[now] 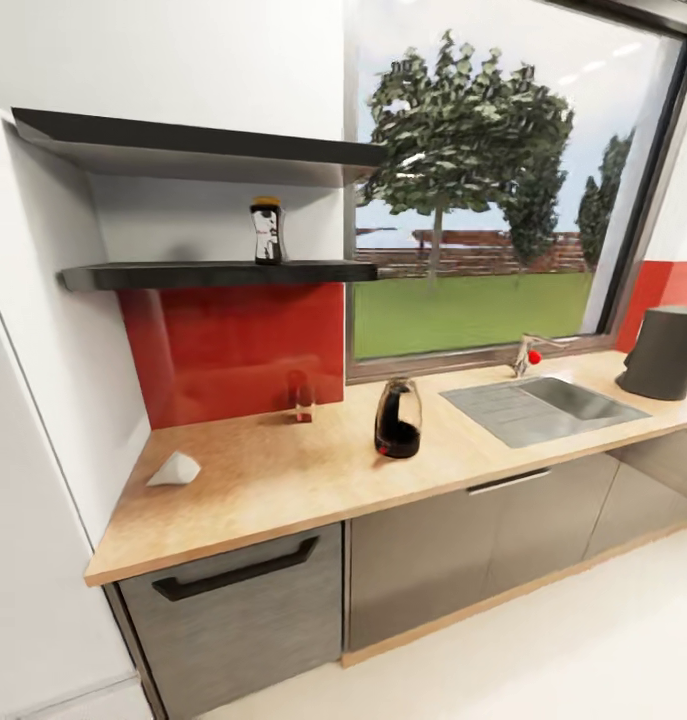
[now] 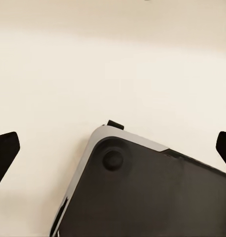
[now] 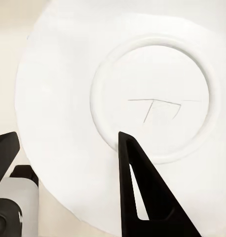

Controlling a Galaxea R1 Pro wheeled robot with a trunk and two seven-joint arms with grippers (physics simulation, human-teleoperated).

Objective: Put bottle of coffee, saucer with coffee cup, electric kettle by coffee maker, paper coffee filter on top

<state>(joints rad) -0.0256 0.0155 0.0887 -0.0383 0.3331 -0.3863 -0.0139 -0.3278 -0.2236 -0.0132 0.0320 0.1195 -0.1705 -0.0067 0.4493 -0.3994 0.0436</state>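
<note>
The bottle of coffee (image 1: 267, 231), dark with a white label, stands on the lower black shelf (image 1: 183, 275). Below it on the wooden countertop (image 1: 283, 490) is a small see-through cup (image 1: 301, 396) by the red backsplash. A white folded paper filter (image 1: 174, 469) lies near the left wall. A glass carafe-like pot (image 1: 397, 420) with dark contents stands mid-counter. A dark grey appliance (image 1: 666, 352) stands at the far right. In the right wrist view my right gripper (image 3: 68, 140) is shut on the white saucer (image 3: 142, 74). My left gripper (image 2: 115, 148) is open and holds nothing.
A steel sink (image 1: 543, 405) with a tap (image 1: 528, 352) is set into the counter under the window. Grey drawers and cabinet doors (image 1: 243, 610) run below. In the left wrist view the robot's dark base (image 2: 142, 192) sits on cream floor.
</note>
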